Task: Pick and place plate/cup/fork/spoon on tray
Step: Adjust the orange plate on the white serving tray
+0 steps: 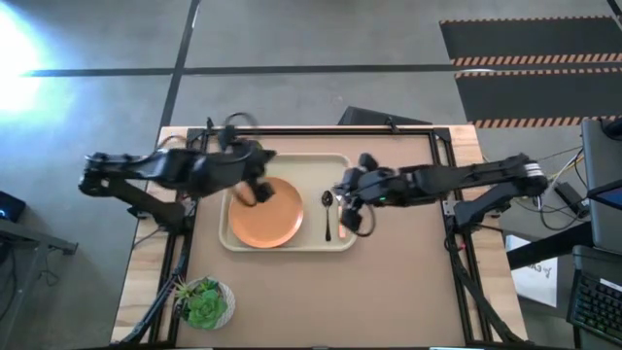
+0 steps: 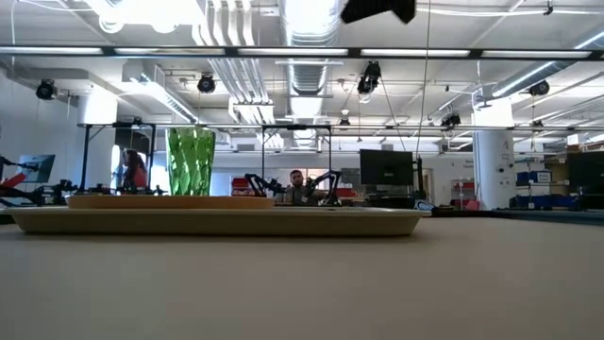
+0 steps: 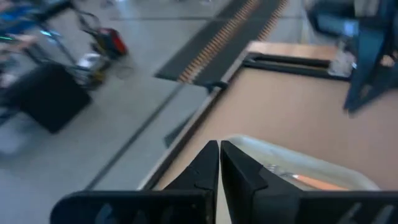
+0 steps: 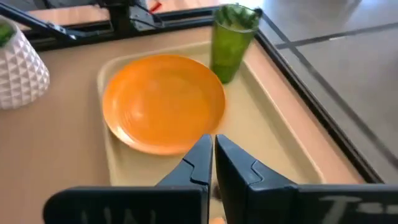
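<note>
- Nearest in the level view, bare table point(image 2: 377, 283) runs up to the tray point(image 2: 217, 220), which lies flat.
- The plate point(image 4: 163, 101) lies inside the tray, its widest load, and it takes the left part.
- The cup point(image 4: 231, 41) stands upright in a tray corner, just beside the plate.
- The spoon point(image 1: 327, 214) lies in the tray along the plate's right side.
- The fork point(image 3: 298, 178) shows at the tray's edge; everything seems placed.
- The right gripper point(image 4: 212, 163), fingers pressed together and empty, hangs over the tray's right edge.
- The left gripper point(image 3: 219, 167), also closed and empty, sits over the tray's far left.
</note>
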Controlling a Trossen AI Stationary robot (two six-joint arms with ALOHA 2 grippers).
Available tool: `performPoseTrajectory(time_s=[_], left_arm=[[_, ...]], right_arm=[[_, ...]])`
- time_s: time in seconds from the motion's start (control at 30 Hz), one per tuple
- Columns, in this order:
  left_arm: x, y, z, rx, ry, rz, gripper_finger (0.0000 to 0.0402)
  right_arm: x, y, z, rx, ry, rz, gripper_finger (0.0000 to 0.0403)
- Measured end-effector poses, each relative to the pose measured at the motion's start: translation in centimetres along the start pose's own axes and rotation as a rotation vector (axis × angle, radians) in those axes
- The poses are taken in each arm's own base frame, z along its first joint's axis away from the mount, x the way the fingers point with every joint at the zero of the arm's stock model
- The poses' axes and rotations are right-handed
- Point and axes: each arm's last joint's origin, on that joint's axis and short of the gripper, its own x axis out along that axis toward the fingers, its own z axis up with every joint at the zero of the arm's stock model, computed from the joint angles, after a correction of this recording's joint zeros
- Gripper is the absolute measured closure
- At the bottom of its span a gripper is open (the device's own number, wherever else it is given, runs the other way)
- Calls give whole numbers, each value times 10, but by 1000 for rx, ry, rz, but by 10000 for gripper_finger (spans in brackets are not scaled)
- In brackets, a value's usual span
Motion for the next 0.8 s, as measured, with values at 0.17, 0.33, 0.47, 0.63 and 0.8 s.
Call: performPoseTrajectory(time_s=[0.17,0.33,0.47,0.63,0.8], left_arm=[[-45,9,-6,4,-65,46,402],[-69,19,-8,-3,-116,12,402],[-75,29,-13,21,-97,18,402],[-81,38,-16,25,-94,17,402],[-84,42,-16,17,-102,15,402]], right_arm=[[43,10,2,44,8,214,394],[80,16,-2,76,78,301,394],[101,19,-2,101,189,311,393],[127,24,-2,53,371,268,371],[156,27,-4,-33,528,263,325]])
